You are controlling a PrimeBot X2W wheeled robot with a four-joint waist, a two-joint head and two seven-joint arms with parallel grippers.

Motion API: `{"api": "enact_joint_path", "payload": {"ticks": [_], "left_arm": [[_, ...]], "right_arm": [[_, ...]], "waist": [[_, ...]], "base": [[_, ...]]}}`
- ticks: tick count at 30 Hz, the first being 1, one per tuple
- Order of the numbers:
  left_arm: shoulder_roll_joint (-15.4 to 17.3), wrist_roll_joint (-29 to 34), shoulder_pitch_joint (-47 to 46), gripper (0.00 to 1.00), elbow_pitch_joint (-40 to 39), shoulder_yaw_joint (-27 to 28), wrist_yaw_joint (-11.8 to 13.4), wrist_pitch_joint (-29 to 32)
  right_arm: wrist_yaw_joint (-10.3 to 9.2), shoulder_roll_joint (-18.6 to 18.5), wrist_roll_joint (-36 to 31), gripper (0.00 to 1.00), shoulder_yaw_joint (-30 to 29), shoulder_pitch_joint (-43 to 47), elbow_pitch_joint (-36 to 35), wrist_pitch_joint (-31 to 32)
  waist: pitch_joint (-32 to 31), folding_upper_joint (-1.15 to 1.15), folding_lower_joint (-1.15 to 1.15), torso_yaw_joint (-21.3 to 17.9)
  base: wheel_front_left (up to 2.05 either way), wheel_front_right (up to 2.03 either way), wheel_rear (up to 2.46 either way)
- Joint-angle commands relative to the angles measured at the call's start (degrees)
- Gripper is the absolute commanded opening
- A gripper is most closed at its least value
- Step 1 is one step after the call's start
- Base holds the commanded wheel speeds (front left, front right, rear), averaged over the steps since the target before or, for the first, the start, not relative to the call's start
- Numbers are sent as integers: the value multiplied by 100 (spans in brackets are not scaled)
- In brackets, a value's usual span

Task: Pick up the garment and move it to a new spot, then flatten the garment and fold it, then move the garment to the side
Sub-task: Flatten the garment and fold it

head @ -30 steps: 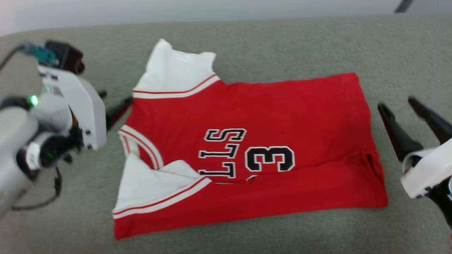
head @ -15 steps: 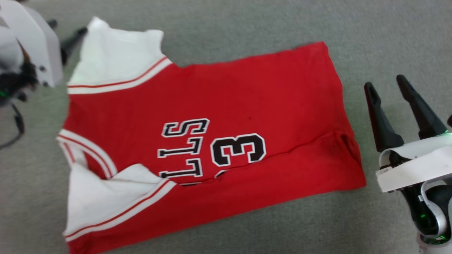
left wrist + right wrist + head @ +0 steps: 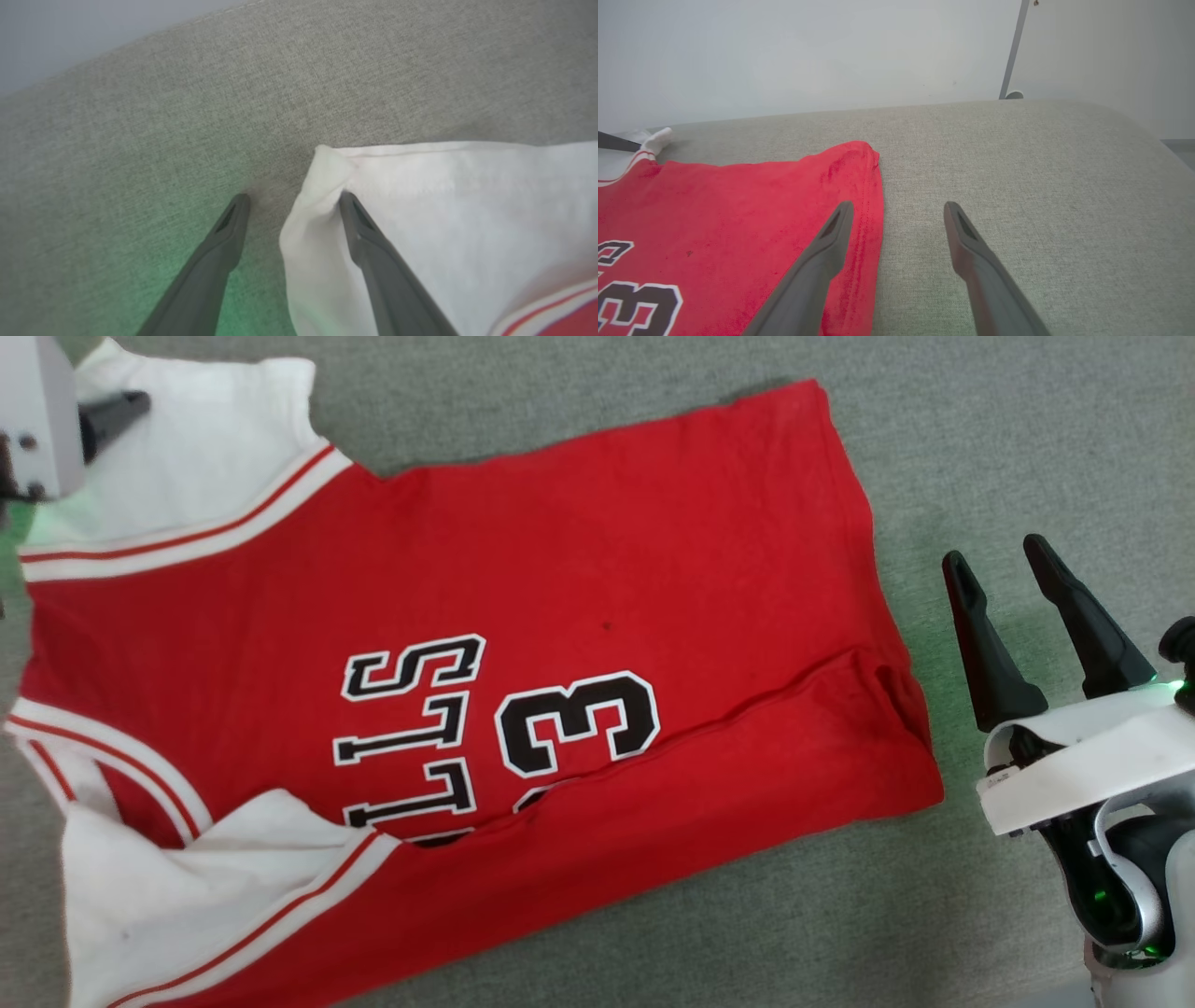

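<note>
The garment, a red jersey with white sleeves and black lettering, lies spread on the grey cushion, its near long edge folded up over the front. My left gripper is open at the far sleeve: one finger lies over the white corner, the other over bare cushion. One of its dark fingers shows at the upper left of the head view. My right gripper stands open just right of the hem. In the right wrist view that gripper straddles the hem edge, holding nothing.
The grey upholstered surface stretches past the garment on the right and at the back. Its rounded far edge meets a pale wall. A thin metal pole rises behind it.
The head camera has tilted down and swung right, shifting the whole picture. My left gripper has moved from beside the collar to the far sleeve's corner. The right gripper stays beside the hem.
</note>
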Motion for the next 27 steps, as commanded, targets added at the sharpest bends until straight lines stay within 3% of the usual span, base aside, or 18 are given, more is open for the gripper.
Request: {"api": "enact_joint_path", "payload": {"ticks": [1, 2, 5, 9, 19, 27], "left_arm": [[-106, 18, 86, 100, 130, -123, -29, 201], [-153, 2, 58, 97, 209, -168, -26, 366], [-295, -11, 23, 0, 457, -307, -17, 854], [-422, 99, -81, 0, 577, -447, -95, 1128], [-754, 140, -227, 0, 750, -465, -179, 927], [-1146, 132, -418, 0, 864, -430, -231, 774]], "right_arm": [[-4, 13, -20, 100, -1, -99, 1, 49], [-4, 11, -18, 100, 2, -113, 5, 118], [-4, 44, 36, 100, 24, -133, -6, 336], [-4, 74, 128, 100, 53, -176, -55, 725], [-4, -52, 187, 100, 22, -884, -314, 2200], [-4, -171, 138, 100, 107, -2255, 700, 3580]], "waist": [[107, 0, 0, -51], [133, 0, 0, -53], [199, 0, 0, -55], [259, 0, 0, -63], [253, 0, 0, 102], [300, 0, 0, 379]], "base": [[0, 0, 0], [0, 0, 0], [0, 0, 0], [0, 0, 0], [0, 0, 0], [0, 0, 0]]}}
